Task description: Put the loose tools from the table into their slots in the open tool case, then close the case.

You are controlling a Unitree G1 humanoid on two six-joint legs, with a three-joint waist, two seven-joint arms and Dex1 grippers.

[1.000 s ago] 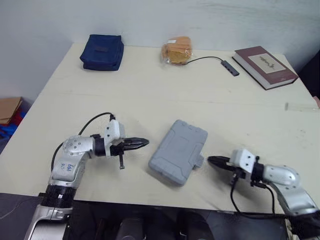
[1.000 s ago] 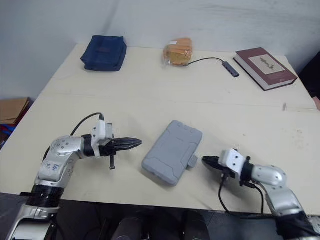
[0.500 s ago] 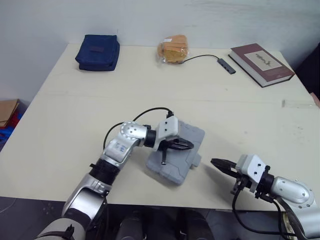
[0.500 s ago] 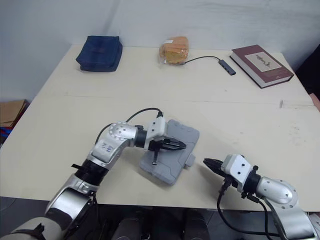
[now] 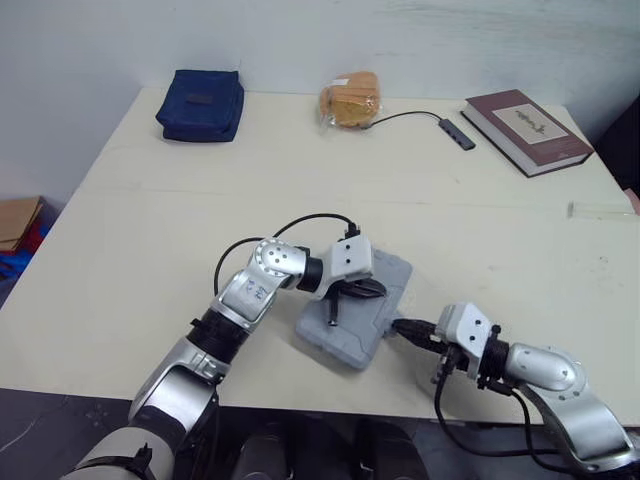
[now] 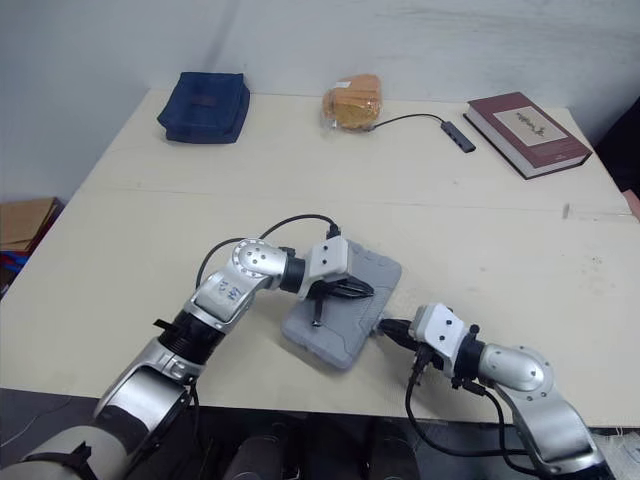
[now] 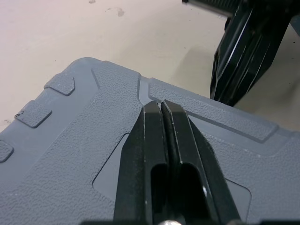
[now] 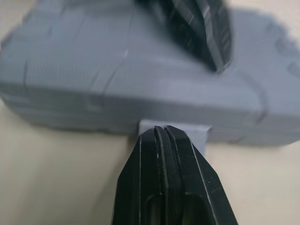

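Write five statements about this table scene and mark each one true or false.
The grey tool case lies closed. True.
The left gripper, shut, is over the case lid. True.
The right gripper is open wide. False: it is shut, its tip at the case's latch tab.
The blue pouch sits on the case. False: it lies at the far left corner of the table.
The book lies open. False: it is closed.

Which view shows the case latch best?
Right wrist view: the latch tab sits square-on ahead of the right gripper. Head views show it small at the case edge; left wrist view shows the lid.
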